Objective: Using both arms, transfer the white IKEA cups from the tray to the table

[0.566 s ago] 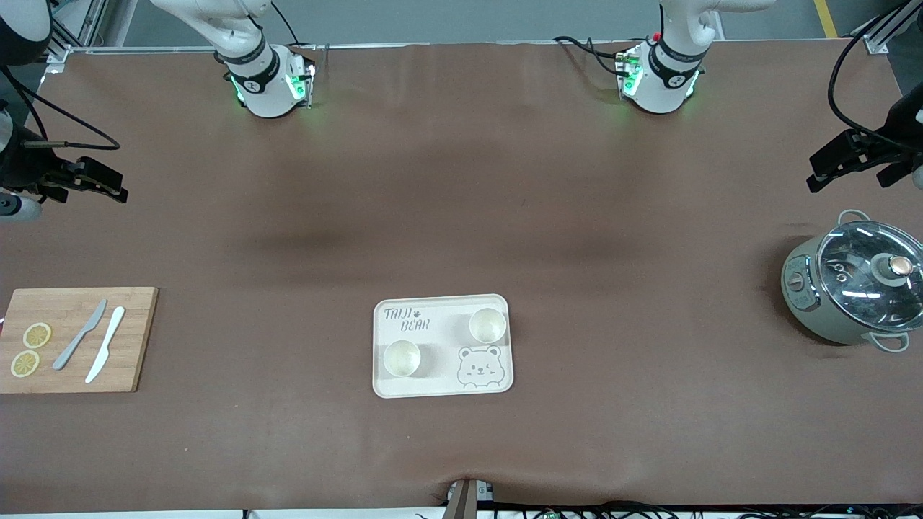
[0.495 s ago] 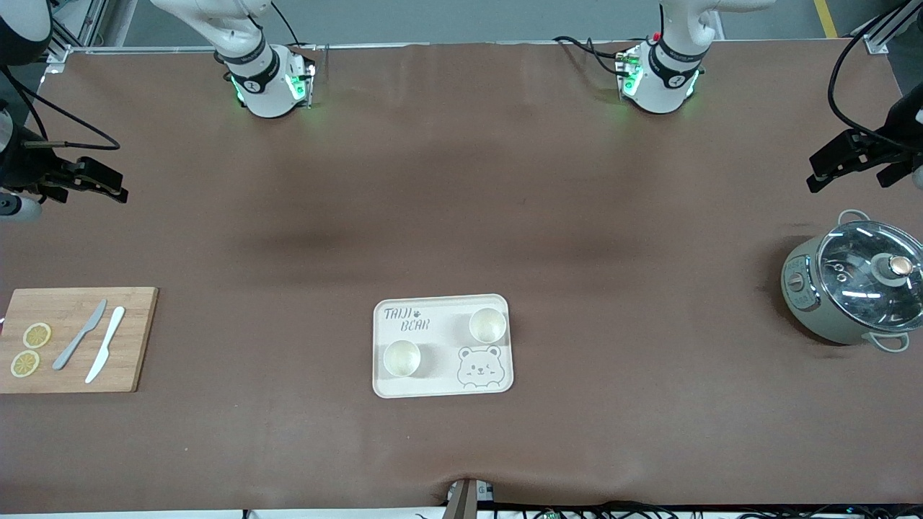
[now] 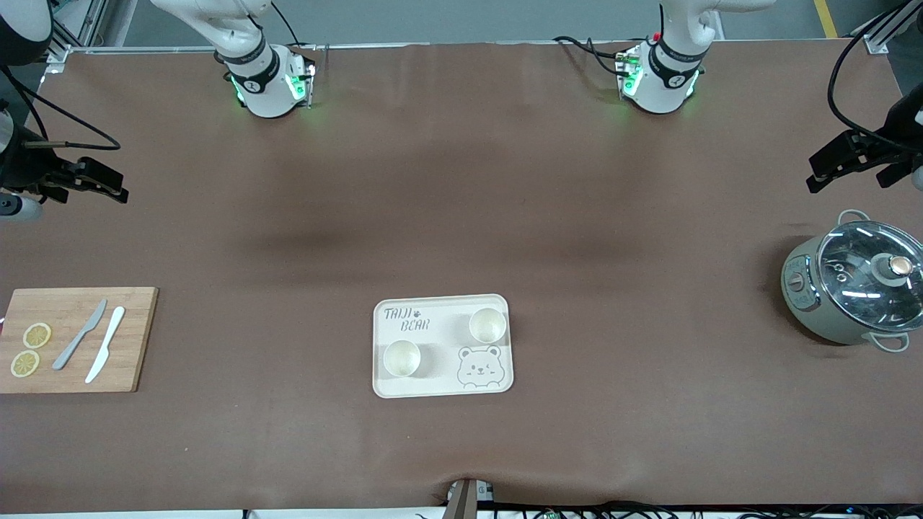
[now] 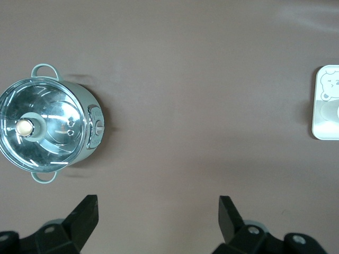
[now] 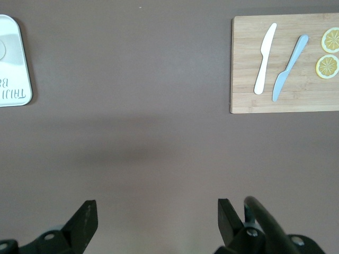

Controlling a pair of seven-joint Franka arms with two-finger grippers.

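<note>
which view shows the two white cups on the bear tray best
The front view: both white cups stand whole on the bear tray. The left wrist view catches only one cup's edge at the frame border; the right wrist view shows a sliver of a rim.

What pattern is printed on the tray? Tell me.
A bear face and "TAIJI BEAR" lettering on the cream tray; clearest in the front view.

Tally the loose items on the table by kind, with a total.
Small off-white handleless cups on the tray: 2
Cream rectangular bear-printed tray: 1
Bamboo cutting board: 1
Knives, one grey, one white: 2
Lemon slices: 2
Grey-green glass-lidded pot: 1
Total: 9
</note>
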